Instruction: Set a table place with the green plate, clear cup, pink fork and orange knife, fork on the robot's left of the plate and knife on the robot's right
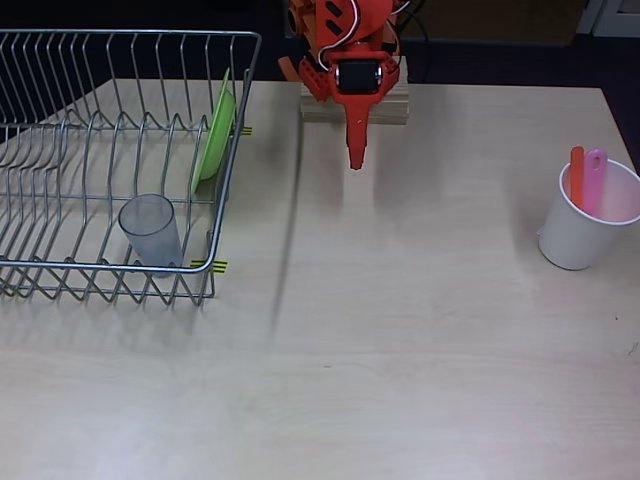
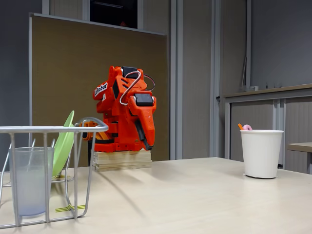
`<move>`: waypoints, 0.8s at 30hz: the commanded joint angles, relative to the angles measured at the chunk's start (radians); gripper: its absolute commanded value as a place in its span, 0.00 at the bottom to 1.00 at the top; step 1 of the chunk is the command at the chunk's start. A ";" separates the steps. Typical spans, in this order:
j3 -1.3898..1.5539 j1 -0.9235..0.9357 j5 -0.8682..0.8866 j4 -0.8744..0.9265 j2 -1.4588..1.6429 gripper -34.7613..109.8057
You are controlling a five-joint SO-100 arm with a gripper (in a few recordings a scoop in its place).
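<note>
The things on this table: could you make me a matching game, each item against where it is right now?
Things:
1. green plate
2. clear cup
3. pink fork
4. gripper

Places:
A. standing in the white cup beside the orange knife
B. upright in the dish rack's near corner
C. hanging above the bare table
D. on edge against the rack's right side

Pairs: 1-D, 2-B, 3-A, 4-C

Orange arm (image 1: 345, 50) folded compactly at the far edge of the table, gripper (image 1: 356, 160) pointing forward and downward, fingers together, holding nothing
</note>
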 commanded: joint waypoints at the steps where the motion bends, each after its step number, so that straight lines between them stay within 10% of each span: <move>1: -0.006 -0.015 -0.012 0.012 0.002 0.24; 24: -0.541 -0.011 -0.433 0.133 -0.425 0.28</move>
